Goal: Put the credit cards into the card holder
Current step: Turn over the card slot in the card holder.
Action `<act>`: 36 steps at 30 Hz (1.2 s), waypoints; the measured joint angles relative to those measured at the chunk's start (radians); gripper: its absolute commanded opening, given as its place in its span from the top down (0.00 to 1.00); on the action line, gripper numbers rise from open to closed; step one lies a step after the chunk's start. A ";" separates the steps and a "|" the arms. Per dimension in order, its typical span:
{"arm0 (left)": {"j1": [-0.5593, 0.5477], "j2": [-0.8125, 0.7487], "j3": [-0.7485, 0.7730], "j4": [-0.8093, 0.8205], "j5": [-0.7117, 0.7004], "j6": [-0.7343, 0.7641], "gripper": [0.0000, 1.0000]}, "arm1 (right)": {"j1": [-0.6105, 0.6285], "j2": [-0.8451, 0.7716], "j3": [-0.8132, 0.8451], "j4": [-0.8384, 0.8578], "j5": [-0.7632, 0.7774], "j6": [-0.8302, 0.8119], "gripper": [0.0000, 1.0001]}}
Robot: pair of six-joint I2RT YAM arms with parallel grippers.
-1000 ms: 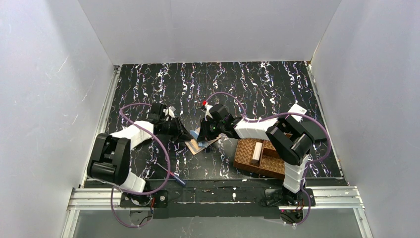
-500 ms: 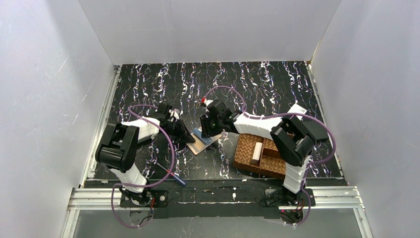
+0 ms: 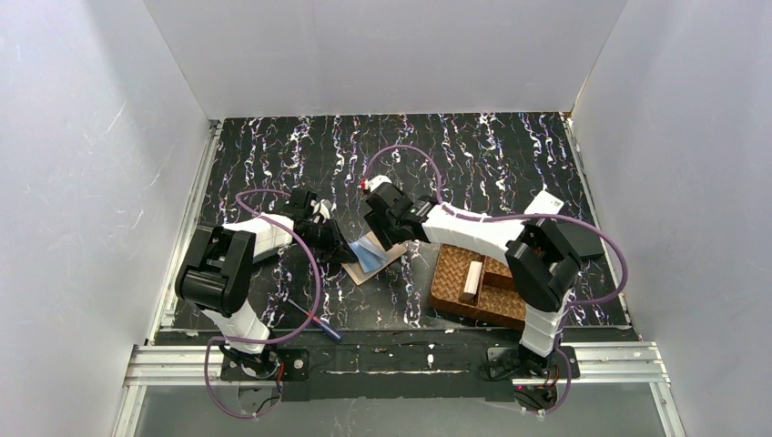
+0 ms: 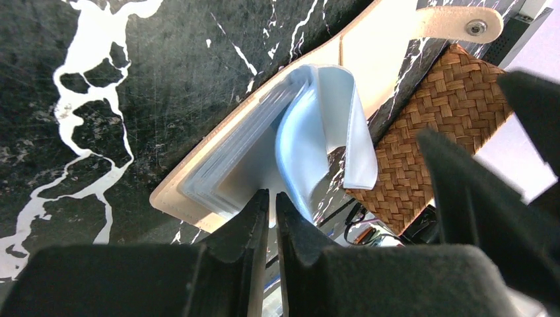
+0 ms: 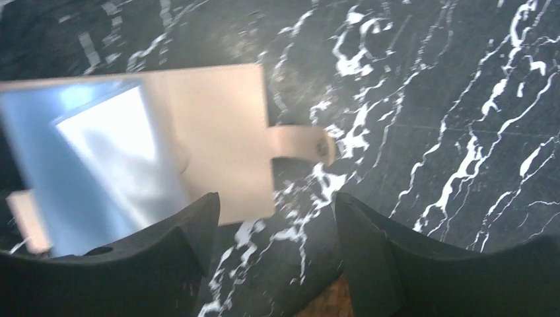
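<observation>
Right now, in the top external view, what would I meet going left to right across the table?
screwdriver → card holder, lying open → brown woven basket

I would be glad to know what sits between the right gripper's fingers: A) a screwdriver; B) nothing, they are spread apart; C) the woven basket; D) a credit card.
B: in the right wrist view the fingers of the right gripper stand wide apart, with only the card holder and table beyond them.
</observation>
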State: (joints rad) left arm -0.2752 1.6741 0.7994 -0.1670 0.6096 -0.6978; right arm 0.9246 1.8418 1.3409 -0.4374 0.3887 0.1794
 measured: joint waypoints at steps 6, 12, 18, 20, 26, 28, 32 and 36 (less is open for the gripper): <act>0.000 0.000 0.002 -0.006 0.000 0.007 0.90 | 0.075 -0.111 -0.024 0.053 -0.230 0.059 0.52; 0.000 0.003 0.006 -0.013 0.001 0.007 0.90 | 0.088 -0.171 -0.185 0.300 -0.498 0.152 0.79; 0.000 0.003 0.006 -0.013 0.002 0.007 0.90 | 0.144 -0.104 -0.218 0.393 -0.501 0.122 0.98; 0.000 0.003 0.006 -0.013 0.003 0.007 0.90 | 0.166 -0.087 -0.218 0.410 -0.479 0.110 0.99; 0.000 0.003 0.006 -0.013 0.003 0.007 0.90 | 0.204 -0.055 -0.221 0.460 -0.382 0.093 0.99; 0.000 0.003 0.006 -0.013 0.003 0.007 0.90 | 0.203 -0.047 -0.221 0.479 -0.322 0.093 0.99; 0.000 0.003 0.006 -0.013 0.004 0.007 0.90 | 0.202 -0.019 -0.221 0.493 -0.208 0.085 0.99; 0.000 0.003 0.006 -0.012 0.004 0.007 0.90 | 0.195 0.023 -0.219 0.484 -0.159 0.079 0.99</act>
State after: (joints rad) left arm -0.2752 1.6775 0.8051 -0.1795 0.6133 -0.6908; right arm 1.1200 1.8651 1.1221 0.0465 0.2300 0.2580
